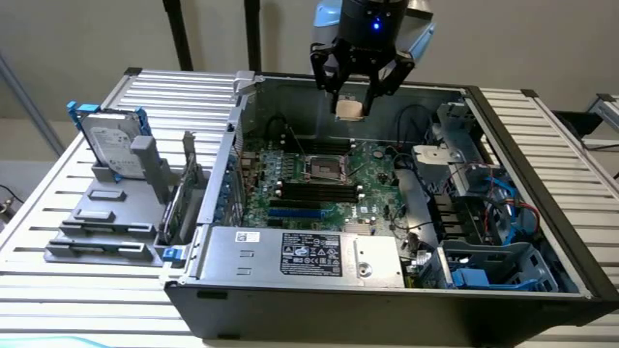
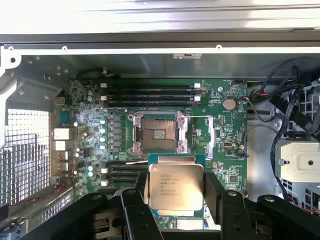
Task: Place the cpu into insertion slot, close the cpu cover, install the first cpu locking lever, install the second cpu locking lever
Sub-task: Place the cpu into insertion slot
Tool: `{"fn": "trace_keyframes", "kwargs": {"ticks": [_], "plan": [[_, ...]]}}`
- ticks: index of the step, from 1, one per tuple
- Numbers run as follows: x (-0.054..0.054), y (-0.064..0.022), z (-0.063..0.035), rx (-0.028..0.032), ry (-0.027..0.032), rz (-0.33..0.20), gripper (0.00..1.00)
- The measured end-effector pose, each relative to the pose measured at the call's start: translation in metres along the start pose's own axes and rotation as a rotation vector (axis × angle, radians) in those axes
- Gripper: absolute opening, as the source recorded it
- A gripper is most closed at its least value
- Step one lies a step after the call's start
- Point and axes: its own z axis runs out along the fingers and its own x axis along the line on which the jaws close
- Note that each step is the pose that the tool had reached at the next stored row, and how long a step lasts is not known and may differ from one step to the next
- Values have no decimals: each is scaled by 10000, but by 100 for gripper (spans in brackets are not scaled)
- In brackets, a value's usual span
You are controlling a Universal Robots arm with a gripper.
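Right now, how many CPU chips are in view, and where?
1. The cpu is held in the jaws of the gripper, above the motherboard, not yet in the insertion slot. Another could lie hidden under cables.

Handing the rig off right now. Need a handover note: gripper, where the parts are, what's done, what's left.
Gripper: shut on the cpu, holding it in the air above the motherboard.
Insertion slot: empty and uncovered. The cpu cover looks swung up beside it.
Done: cpu is picked up and in the grip.
Left: cpu not yet seated in the slot; cover not closed; both lever steps not done.
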Motion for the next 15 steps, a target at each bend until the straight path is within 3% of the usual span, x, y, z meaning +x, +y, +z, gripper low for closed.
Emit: {"fn": "trace_keyframes", "kwargs": {"ticks": [7,10,15], "plan": [[124,207,99,22,-9,0,54],[157,282,134,73,-11,0,54],[158,314,154,173,4,34,54]]}}
